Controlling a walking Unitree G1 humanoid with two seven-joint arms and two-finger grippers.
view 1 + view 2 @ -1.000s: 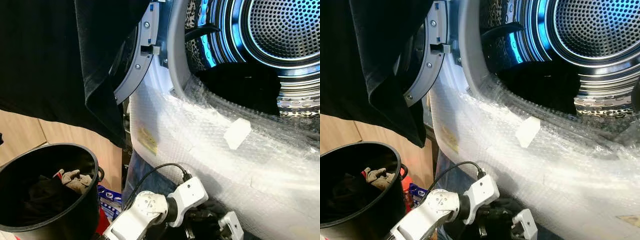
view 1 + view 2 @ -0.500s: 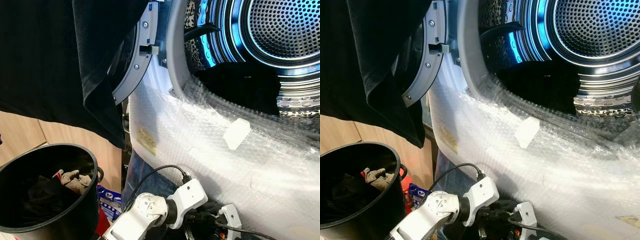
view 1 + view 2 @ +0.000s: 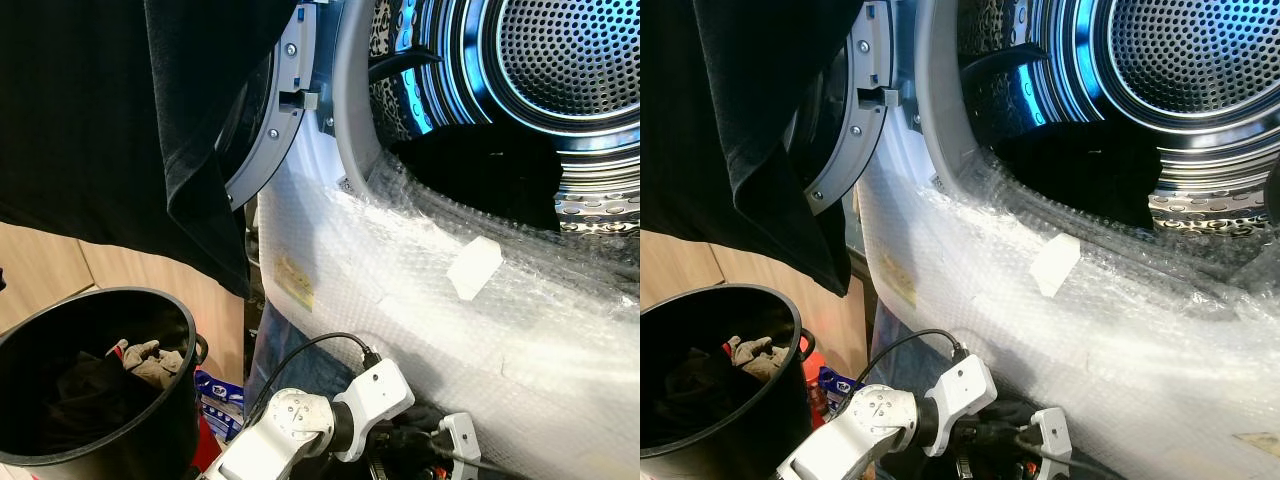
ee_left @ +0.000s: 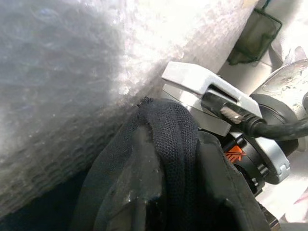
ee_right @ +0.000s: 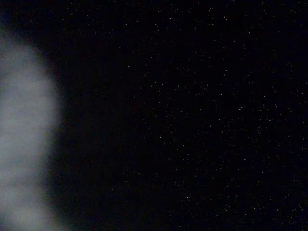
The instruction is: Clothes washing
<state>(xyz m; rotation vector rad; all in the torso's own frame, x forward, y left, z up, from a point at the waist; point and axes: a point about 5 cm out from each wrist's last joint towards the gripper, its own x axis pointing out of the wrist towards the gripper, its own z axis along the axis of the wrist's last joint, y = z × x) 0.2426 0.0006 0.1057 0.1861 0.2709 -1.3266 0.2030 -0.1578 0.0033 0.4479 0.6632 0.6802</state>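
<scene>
drum mouth [image 3: 500, 110] open; black cloth [image 3: 110, 120] hangs over door [image 3: 268, 130], bucket [image 3: 150, 440] below.

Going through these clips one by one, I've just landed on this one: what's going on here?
The robot stands at an open washing machine whose front is wrapped in bubble wrap. Dark laundry lies in the drum, and a black garment hangs over the open door. A black bucket with more clothes sits on the robot's left. Both arms are low beneath the machine's front; the left gripper has black cloth bunched around it, and whether it grips it is unclear.
</scene>
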